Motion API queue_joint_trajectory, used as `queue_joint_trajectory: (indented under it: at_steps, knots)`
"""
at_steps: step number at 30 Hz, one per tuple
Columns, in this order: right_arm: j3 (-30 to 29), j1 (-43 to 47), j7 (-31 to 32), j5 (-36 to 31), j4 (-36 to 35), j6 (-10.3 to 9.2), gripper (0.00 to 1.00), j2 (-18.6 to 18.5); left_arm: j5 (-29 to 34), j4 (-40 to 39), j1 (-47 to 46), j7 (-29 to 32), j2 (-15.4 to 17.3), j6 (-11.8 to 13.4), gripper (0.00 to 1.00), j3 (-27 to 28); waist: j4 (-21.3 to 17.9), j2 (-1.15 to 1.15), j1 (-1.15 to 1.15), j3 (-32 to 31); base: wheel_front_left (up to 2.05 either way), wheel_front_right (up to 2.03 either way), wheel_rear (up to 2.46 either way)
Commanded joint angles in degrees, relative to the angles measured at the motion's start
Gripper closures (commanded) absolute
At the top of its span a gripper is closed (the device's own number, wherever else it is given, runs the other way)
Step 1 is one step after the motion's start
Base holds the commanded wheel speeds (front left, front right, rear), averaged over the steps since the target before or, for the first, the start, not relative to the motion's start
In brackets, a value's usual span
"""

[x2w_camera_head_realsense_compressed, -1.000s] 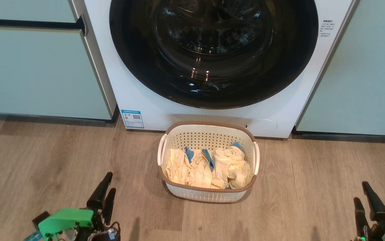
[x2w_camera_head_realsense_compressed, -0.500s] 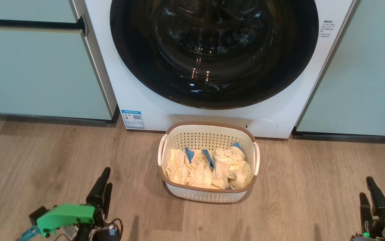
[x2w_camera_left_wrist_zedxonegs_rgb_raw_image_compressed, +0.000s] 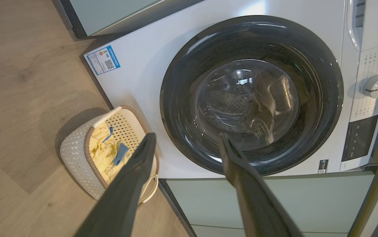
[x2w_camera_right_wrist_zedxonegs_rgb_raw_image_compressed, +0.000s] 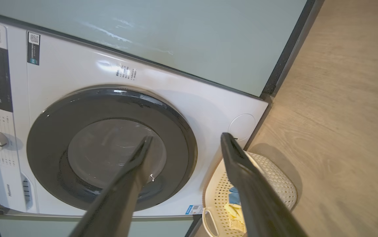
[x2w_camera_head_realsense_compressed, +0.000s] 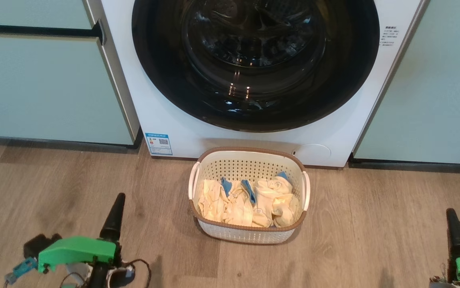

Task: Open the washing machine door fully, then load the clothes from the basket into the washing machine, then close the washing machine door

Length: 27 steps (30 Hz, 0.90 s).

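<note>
Opening was the step in hand: the large round glossy black washing machine door (x2w_camera_head_realsense_compressed: 256,64) sat shut. The left gripper (x2w_camera_left_wrist_zedxonegs_rgb_raw_image_compressed: 187,136) and right gripper (x2w_camera_right_wrist_zedxonegs_rgb_raw_image_compressed: 187,136) hung wide and empty. Pale yellow-cream clothes (x2w_camera_head_realsense_compressed: 250,200) lay in the cream perforated basket (x2w_camera_head_realsense_compressed: 250,236) below it. The next move likely called for hooking the door's edge.

We look down on a floor (x2w_camera_head_realsense_compressed: 53,192) of grey-brown wood-grain planks that meets pale green cabinet panels (x2w_camera_head_realsense_compressed: 45,88) at the left and a matching panel (x2w_camera_head_realsense_compressed: 434,88) at the right. A dark recessed plinth (x2w_camera_head_realsense_compressed: 53,141) runs along their base. A dark horizontal groove (x2w_camera_head_realsense_compressed: 33,29) divides the left panels, under soft, even light.
</note>
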Motion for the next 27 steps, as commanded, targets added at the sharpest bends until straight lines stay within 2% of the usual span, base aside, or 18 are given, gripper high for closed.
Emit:
queue_joint_trajectory:
  at_steps: [1,14,27]
  knots:
    - [-0.1,-3.4,-0.6,-1.9,-1.6,-0.06,0.0,-1.5,1.6,-2.2,-3.6,-0.5,0.6,-0.2,0.0,1.3,0.0,0.0,0.0,0.0,0.0,0.0,0.0]
    - [-1.6,-4.0,-2.8,-22.1,-4.2,-0.08,0.0,-0.7,20.5,-4.8,-4.4,-2.7,0.5,0.0,0.0,2.7,0.0,0.0,0.0,0.0,0.0,0.0,0.0]
    - [0.9,-4.3,-5.0,-39.8,-4.9,-0.1,0.0,-1.0,37.0,-7.5,-4.4,-4.9,0.6,1.5,0.0,1.3,0.1,0.0,0.0,-0.1,0.0,0.0,0.0]
